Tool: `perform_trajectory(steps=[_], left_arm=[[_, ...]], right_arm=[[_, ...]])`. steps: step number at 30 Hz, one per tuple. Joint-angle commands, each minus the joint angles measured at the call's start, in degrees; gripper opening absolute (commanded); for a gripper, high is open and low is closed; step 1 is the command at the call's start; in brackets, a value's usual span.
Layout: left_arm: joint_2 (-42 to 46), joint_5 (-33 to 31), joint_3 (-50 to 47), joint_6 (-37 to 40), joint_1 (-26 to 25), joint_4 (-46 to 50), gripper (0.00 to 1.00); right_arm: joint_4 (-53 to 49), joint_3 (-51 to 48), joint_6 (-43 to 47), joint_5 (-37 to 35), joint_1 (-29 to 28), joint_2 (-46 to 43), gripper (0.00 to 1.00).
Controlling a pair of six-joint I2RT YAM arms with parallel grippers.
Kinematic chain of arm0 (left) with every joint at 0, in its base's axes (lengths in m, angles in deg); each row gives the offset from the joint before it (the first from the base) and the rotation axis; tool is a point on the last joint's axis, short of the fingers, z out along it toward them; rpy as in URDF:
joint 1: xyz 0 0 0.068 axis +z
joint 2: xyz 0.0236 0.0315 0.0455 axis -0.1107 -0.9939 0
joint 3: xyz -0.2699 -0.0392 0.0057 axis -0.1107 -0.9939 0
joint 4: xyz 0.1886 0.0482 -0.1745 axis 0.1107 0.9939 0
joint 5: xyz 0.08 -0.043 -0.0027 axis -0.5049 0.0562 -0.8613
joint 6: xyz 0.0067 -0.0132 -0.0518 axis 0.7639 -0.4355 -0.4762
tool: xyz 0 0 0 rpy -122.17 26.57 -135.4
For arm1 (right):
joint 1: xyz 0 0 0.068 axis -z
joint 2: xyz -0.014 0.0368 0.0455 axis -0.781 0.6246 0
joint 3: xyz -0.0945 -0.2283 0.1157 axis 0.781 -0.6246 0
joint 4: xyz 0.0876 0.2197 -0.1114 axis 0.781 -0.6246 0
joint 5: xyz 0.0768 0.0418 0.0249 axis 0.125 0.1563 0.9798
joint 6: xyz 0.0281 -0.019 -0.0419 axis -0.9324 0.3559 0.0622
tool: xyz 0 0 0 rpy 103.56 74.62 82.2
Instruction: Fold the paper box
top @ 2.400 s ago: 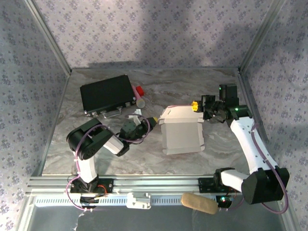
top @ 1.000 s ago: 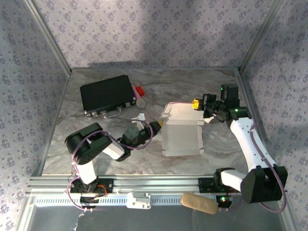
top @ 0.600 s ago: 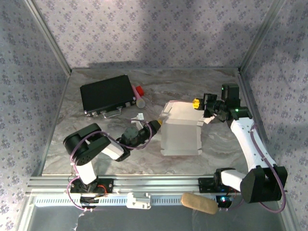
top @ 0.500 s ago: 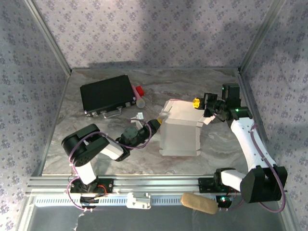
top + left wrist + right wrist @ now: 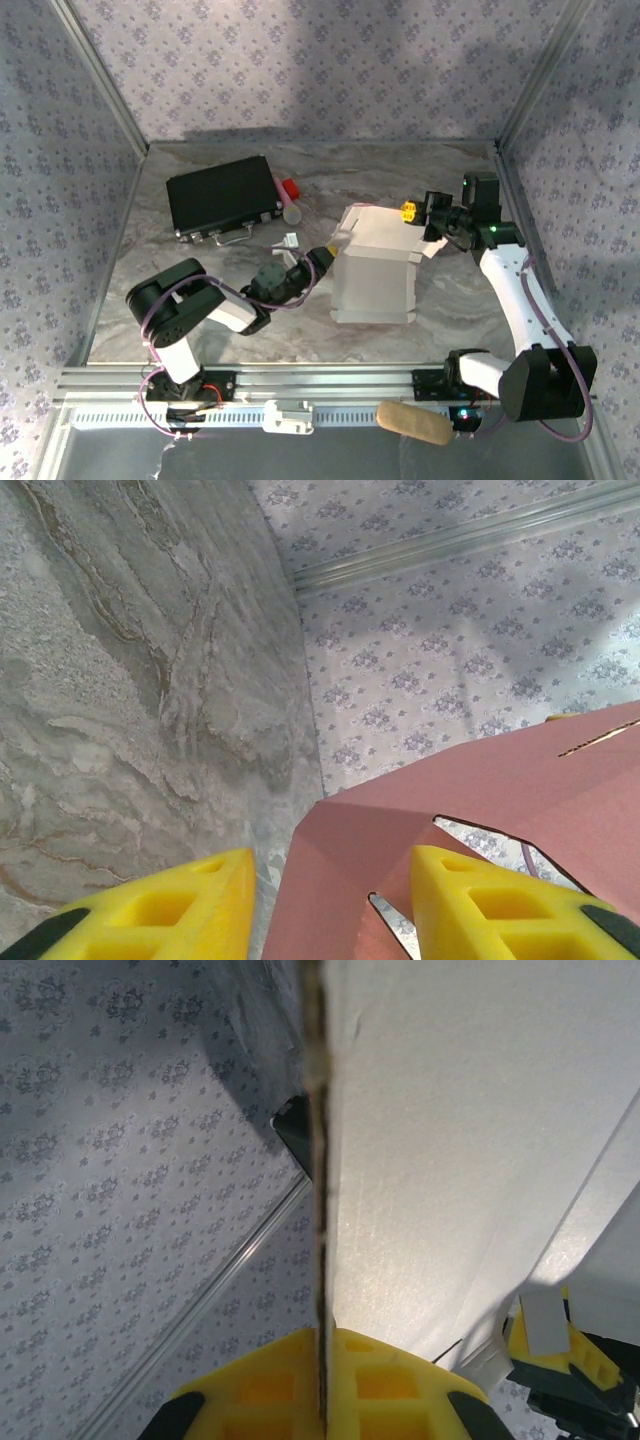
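Now the paper box stands half-formed at the middle of the table, its pale side showing, with a flap raised at its far right corner. The right claw is clamped on that flap. In the right wrist view the cardboard edge runs straight down between the yellow fingers. The left claw sits just beside the box's left wall with its jaws apart. In the left wrist view a pink flap lies between its fingers, not pinched.

To do this step well, I judge the right claw should anchor its flap firmly. The left one should close on the pink flap near the crease, not the tip, and bend it along the scored line — thin card buckles if pushed off-line.

Room looks good on the near side of the box and to its right. The black case is well apart at the far left — but the right arm works close to the side wall.
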Motion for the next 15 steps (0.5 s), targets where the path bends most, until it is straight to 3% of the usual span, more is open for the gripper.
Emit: perform_trajectory(steps=[1, 15], left_arm=[[1.26, -0.54, 1.15, 2.15, -1.26, -3.91, 0.45], [2.91, -4.05, -2.66, 3.89, -1.74, -3.91, 0.49]], right_arm=[[0.79, 0.12, -0.9, 0.91, 0.56, 0.14, 0.0], [0.85, -0.3, -0.94, 0.91, 1.09, 0.41, 0.0]])
